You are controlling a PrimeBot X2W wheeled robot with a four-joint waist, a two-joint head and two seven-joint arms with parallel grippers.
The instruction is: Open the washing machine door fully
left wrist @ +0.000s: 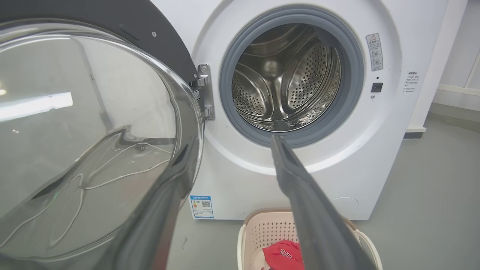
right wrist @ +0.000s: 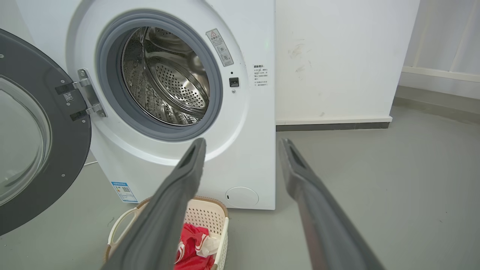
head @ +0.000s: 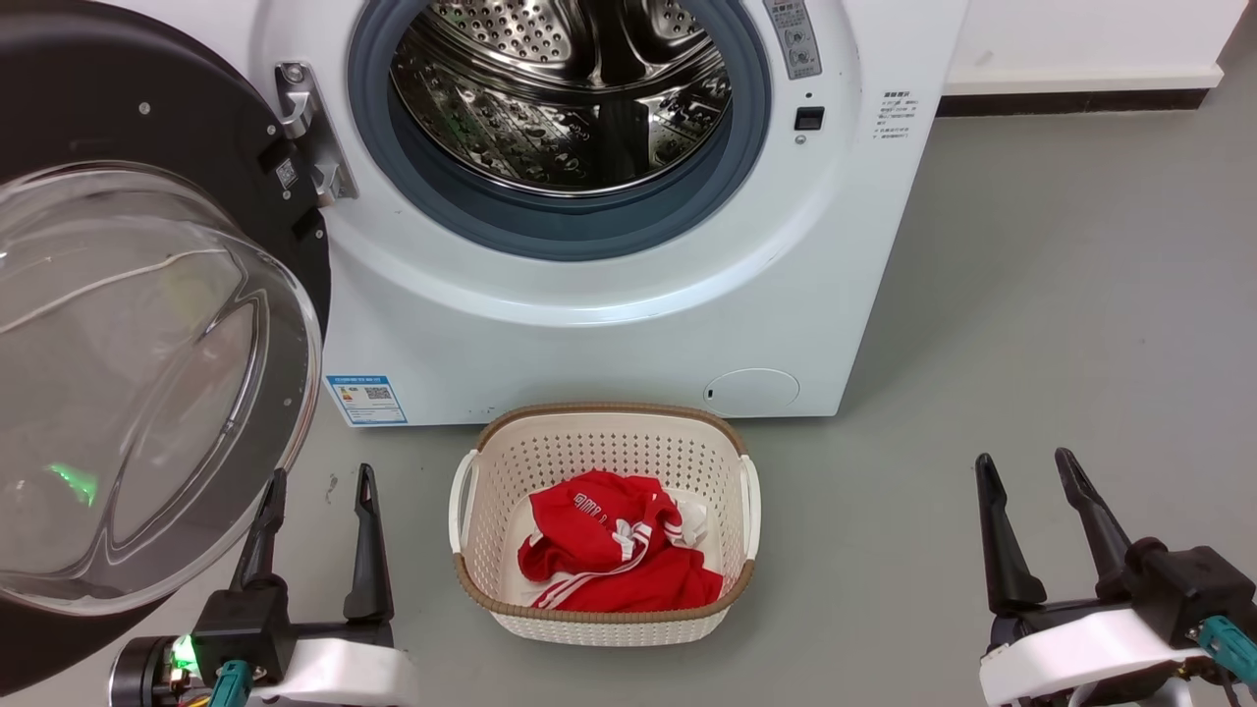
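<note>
Because the washing machine door [head: 147, 295] swung on a metal hinge [head: 309, 128] at the left of the drum opening [head: 560, 98], you had your left gripper [head: 321, 473] on that side, low and just beside the door's lower rim. Its two fingers were spread apart and held nothing. Whether the nearer finger touched the glass bowl, I could not tell from the left wrist view. The door stood wide, bowl facing outward and well clear of the grey gasket on the washing machine [head: 589, 324], so I judged the task done or nearly so. Any remaining travel would have called for a light outward push.

Your right gripper [head: 1023, 458] was likewise open and empty, parked over bare floor well apart from the machine, probably to keep it out of the door's arc. The cream laundry basket [head: 604, 410] with its red garment [head: 609, 555] sat just in front of the machine, clear of the door.
</note>
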